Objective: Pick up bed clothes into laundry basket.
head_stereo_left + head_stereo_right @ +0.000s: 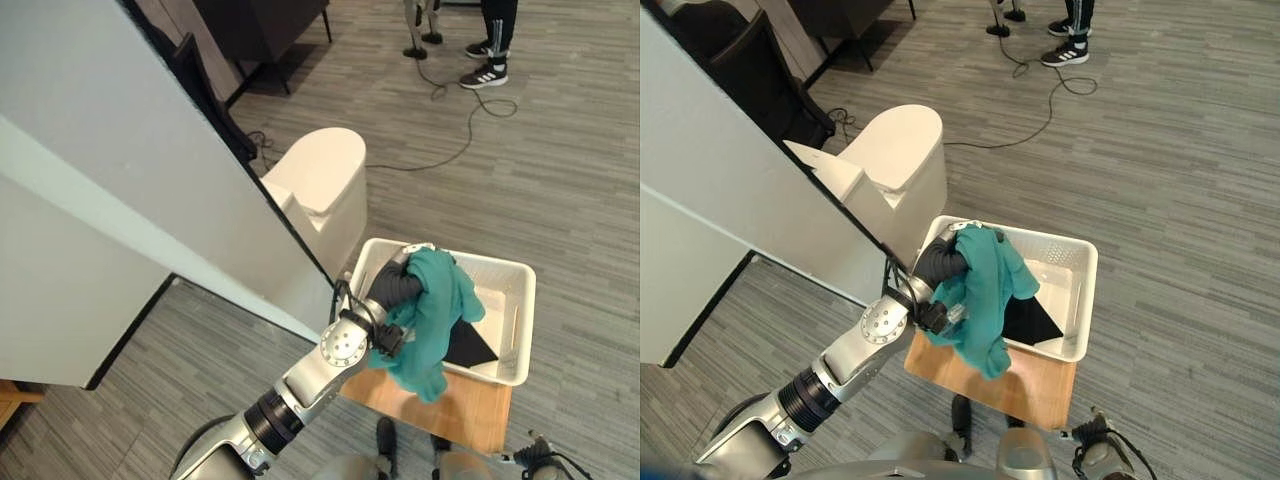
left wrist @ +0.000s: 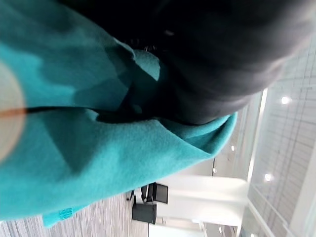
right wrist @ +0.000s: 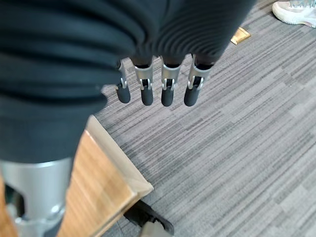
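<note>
fingers (image 3: 168,86) of the right hand (image 3: 153,29) hang straight and relaxed in a row, slightly apart, dark tips down, holding nothing, above the grey striped floor (image 3: 237,148) beside a corner of the wooden desk (image 3: 98,182). fingers of the left hand (image 1: 395,285) are buried in the teal garment (image 1: 435,315), so whether they are curled or straight cannot be told; the dark ribbed cover of the hand shows at the upper side of the cloth, and the left wrist view shows the same teal fabric draped against that cover. the teal garment hangs over the hand above the near left part of the white laundry basket (image 1: 515,300), its lower folds drooping past the basket's near rim toward the desk. a black item (image 1: 470,345) lies on the basket's bottom, just beside the hanging cloth. the basket stands on the wooden desk, which reaches out past its near side. a white toilet stands just beyond the basket, next to a large white panel (image 1: 110,180). a person's legs and shoes (image 1: 488,60) stand close together on the far floor, near a loose cable (image 1: 450,150).
</note>
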`<state>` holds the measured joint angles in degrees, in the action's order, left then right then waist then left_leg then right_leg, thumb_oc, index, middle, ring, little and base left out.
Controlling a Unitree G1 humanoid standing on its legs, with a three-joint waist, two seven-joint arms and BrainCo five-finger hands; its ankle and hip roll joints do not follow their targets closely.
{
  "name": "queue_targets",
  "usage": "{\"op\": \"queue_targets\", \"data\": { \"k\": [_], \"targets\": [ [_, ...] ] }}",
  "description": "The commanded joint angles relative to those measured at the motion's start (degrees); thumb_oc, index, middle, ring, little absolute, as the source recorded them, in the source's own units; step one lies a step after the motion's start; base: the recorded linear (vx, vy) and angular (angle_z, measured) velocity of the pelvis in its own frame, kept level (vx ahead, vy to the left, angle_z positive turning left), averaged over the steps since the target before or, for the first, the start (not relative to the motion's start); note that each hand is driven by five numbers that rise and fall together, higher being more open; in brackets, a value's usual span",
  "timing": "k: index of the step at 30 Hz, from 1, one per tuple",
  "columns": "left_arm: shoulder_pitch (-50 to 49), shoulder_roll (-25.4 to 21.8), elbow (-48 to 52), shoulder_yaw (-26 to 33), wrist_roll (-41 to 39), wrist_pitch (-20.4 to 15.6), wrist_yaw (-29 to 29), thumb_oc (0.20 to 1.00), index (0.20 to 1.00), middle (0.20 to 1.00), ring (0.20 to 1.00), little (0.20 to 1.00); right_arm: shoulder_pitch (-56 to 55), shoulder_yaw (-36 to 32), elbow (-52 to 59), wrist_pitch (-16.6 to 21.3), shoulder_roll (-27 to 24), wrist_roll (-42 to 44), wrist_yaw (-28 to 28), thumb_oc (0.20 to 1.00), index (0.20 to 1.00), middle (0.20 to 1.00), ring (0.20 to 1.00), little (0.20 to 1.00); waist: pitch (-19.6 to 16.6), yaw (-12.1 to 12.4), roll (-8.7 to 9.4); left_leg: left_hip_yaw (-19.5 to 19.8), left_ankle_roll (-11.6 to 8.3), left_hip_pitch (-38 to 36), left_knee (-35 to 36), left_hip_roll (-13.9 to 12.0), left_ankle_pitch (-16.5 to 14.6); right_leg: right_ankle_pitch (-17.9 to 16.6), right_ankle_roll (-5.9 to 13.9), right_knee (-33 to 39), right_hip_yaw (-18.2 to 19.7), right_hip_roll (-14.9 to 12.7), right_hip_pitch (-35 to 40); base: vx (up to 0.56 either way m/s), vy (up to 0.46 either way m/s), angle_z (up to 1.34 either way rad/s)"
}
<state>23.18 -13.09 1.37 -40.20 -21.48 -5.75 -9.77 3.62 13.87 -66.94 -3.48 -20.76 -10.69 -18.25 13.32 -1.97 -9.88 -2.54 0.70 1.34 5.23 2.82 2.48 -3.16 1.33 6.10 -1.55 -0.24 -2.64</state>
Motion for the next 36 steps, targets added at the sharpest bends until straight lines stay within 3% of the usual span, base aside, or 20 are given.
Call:
{"op": "queue_targets", "data": {
  "k": [1, 5, 10, 13, 15, 17, 21, 26, 29, 34, 36],
  "targets": [
    [4.55, 1.87, 0.39, 1.93, 2.72, -4.81, -2.32, 0.2, 0.2, 0.2, 0.2, 0.2, 1.93, 1.86, 0.66, 0.46, -0.79, 0.71, -0.57, 1.0, 1.0, 1.0, 1.0, 1.0, -0.44, -0.83, 3.97, 0.02, -1.68, 1.49, -0.23, -2.98, -2.14, 3.52, 4.81, -1.1, -1.83, -4.74, 2.51, -0.04, 0.029, -0.46],
    [9.4, 2.31, -6.54, 6.1, 10.22, -4.95, -11.12, 0.2, 0.2, 0.2, 0.2, 0.2, 4.05, 3.66, 1.89, 1.45, -0.33, 1.61, -1.46, 1.0, 1.0, 1.0, 1.0, 1.0, 1.17, -1.54, 4.03, -2.73, -1.4, 4.99, -0.23, -3.09, -1.97, 1.84, 5.3, -1.1, 0.43, -5.08, -2.6, -0.02, 0.068, -0.42],
    [20.22, 2.73, -15.99, 8.31, 18.23, -2.87, -17.09, 0.2, 0.2, 0.2, 0.2, 0.2, 7.38, 5.71, 2.55, 1.89, -0.54, 1.38, -2.4, 1.0, 1.0, 1.0, 1.0, 1.0, 2.9, -2.95, 3.57, -5.48, -1.34, 6.95, -0.23, -3.11, -1.99, 0.66, 6.28, -1.1, 2.15, -5.7, -5.7, 0.03, 0.112, -0.38],
    [28.12, 2.62, -23.69, 9.0, 18.26, -1.92, -19.61, 0.2, 0.2, 0.2, 0.2, 0.2, 8.63, 6.96, 1.95, 1.88, -0.68, 0.92, -1.91, 1.0, 1.0, 1.0, 1.0, 1.0, 3.51, -3.69, 3.4, -6.72, -1.35, 7.78, -0.23, -3.13, -1.9, 0.07, 6.93, -1.1, 2.64, -6.15, -7.01, 0.08, 0.114, -0.46],
    [30.94, 2.09, -26.08, 9.02, 18.02, -1.67, -20.15, 0.2, 0.2, 0.2, 0.2, 0.2, 8.84, 7.21, 1.76, 1.87, -0.91, 0.87, -1.7, 1.0, 1.0, 1.0, 1.0, 1.0, 3.67, -3.85, 3.35, -7.01, -1.32, 7.99, -0.23, -3.1, -1.92, -0.1, 6.99, -1.1, 2.88, -6.3, -7.39, 0.05, 0.062, -0.19],
    [42.58, 0.48, -35.59, 7.44, 17.25, -0.42, -21.46, 0.2, 0.2, 0.2, 0.2, 0.2, 9.02, 7.7, 1.14, 2.1, -1.65, 1.06, -1.34, 1.0, 1.0, 1.0, 1.0, 1.0, 4.22, -4.78, 3.3, -7.05, -1.26, 8.45, -0.23, -2.93, -1.79, -0.52, 7.01, -1.1, 3.03, -6.64, -8.18, 0.08, 0.066, -0.2],
    [53.33, -1.46, -43.15, 5.7, 16.78, 0.54, -21.8, 0.2, 0.2, 0.2, 0.2, 0.2, 9.29, 8.15, 1.21, 2.49, -2.46, 1.43, -0.99, 1.0, 1.0, 1.0, 1.0, 1.0, 4.86, -5.75, 3.01, -6.45, -1.19, 9.25, -0.23, -2.56, -1.58, -0.86, 7.1, -1.1, 2.9, -6.88, -8.96, 0.06, 0.063, -0.04],
    [63.99, -0.46, -53.36, 3.95, 17.1, 2.11, -21.55, 0.2, 0.2, 0.2, 0.2, 0.2, 12.18, 8.77, 1.55, 3.32, -2.53, 3.24, -0.94, 1.0, 1.0, 1.0, 1.0, 1.0, 6.04, -6.56, 3.73, -5.23, -0.92, 11.58, -0.23, -2.22, -1.27, -1.22, 7.23, -1.1, 2.36, -6.95, -10.73, 0.03, 0.036, 0.06],
    [61.07, 0.7, -54.14, 5.12, 18.17, 2.42, -22.43, 0.2, 0.2, 0.2, 0.2, 0.2, 12.46, 8.98, 2.06, 3.7, -2.27, 3.46, -1.21, 1.0, 1.0, 1.0, 1.0, 1.0, 6.76, -6.51, 4.74, -4.99, -0.83, 12.34, -0.23, -2.25, -1.21, -1.45, 7.39, -1.1, 2.42, -6.81, -11.32, 0.0, 0.005, 0.02],
    [48.69, 7.41, -47.92, 8.2, 19.05, 3.08, -24.28, 0.2, 0.2, 0.2, 0.2, 0.2, 10.32, 8.89, 2.94, 3.93, -1.58, 4.27, -1.46, 1.0, 1.0, 1.0, 1.0, 1.0, 7.39, -5.64, 6.18, -3.85, -0.69, 12.21, -0.23, -2.39, -1.02, -1.05, 7.17, -1.1, 1.45, -6.72, -10.67, 0.0, -0.03, 0.05],
    [36.54, 10.35, -42.88, 8.51, 22.76, 3.7, -23.74, 0.2, 0.2, 0.2, 0.2, 0.2, 8.2, 8.23, 3.16, 4.0, -1.17, 4.59, -1.31, 1.0, 1.0, 1.0, 1.0, 1.0, 7.57, -4.56, 7.41, -2.76, -0.7, 11.8, -0.23, -2.36, -1.0, -0.35, 6.82, -1.1, 0.21, -6.63, -9.58, -0.02, -0.073, 0.06]
  ]
}}
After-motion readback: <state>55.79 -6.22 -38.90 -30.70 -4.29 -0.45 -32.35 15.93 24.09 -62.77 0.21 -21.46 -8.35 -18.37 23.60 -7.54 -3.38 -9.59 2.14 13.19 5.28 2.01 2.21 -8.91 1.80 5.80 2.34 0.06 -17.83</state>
